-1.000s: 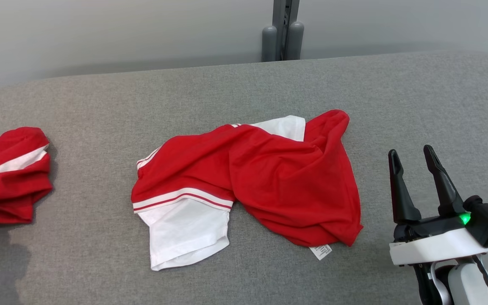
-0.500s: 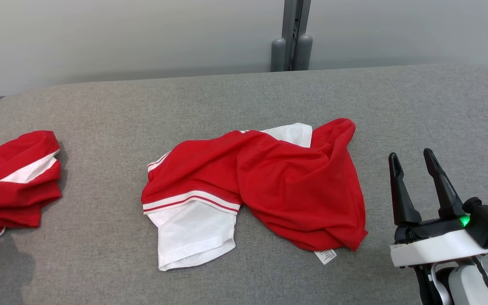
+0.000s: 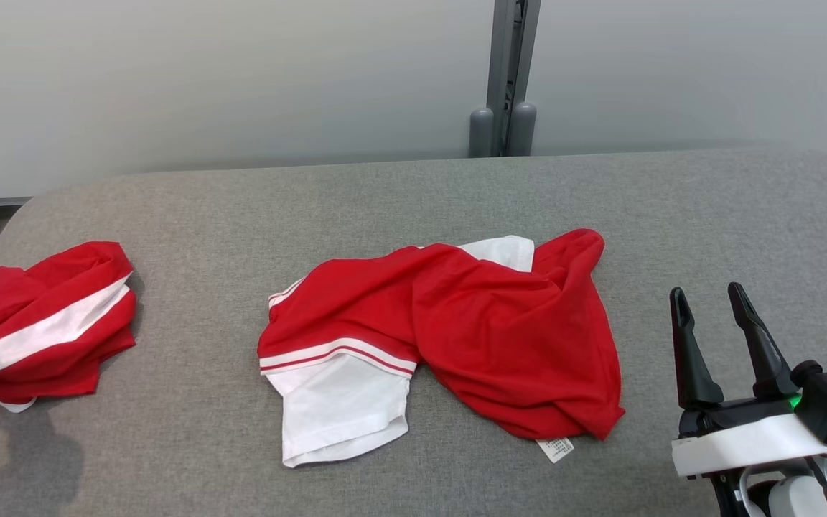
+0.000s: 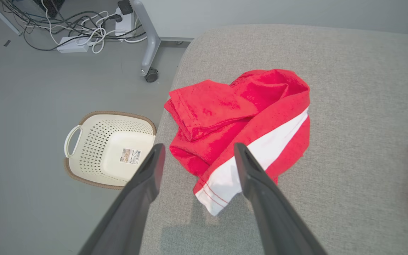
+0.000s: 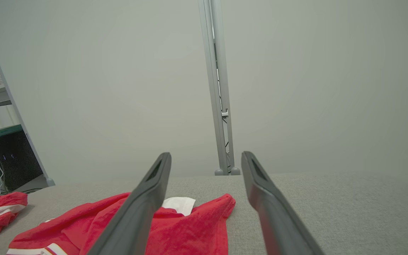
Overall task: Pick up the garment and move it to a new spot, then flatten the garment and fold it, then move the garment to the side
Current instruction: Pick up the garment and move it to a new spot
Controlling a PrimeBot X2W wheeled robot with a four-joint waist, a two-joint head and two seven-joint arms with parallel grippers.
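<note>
Head view: a grey padded table point(image 3: 413, 201) is shown, with a red and white crumpled garment point(image 3: 456, 330) lying near its centre. The white sleeve is turned toward 7 o'clock, and a small white label point(image 3: 555, 449) is seen at the hem at 5 o'clock of the cloth. A second red and white garment, the bundled garment point(image 3: 44, 330), is set at 9 o'clock, well apart from the first and close to the table's rounded edge. At 12 o'clock a grey post point(image 3: 505, 79) is seen behind the table against a pale wall. The right gripper point(image 3: 707, 291) is held at 4 o'clock, clear of the crumpled garment; its two dark fingers are spread wide and nothing is gripped between them.

Left wrist view: the left gripper point(image 4: 199, 147) is seen over the bundled garment point(image 4: 239, 117), its fingers parted wide to either side of the cloth's near end, and no fold is pinched. On the floor at 9 o'clock a cream perforated basket point(image 4: 97, 141) is placed just beside the table edge. Cables point(image 4: 83, 32) are strewn at 11 o'clock.

Right wrist view: the right gripper point(image 5: 206, 156) is shown wide and empty, with the crumpled garment point(image 5: 190, 226) lying at 7 o'clock beneath its fingers.
</note>
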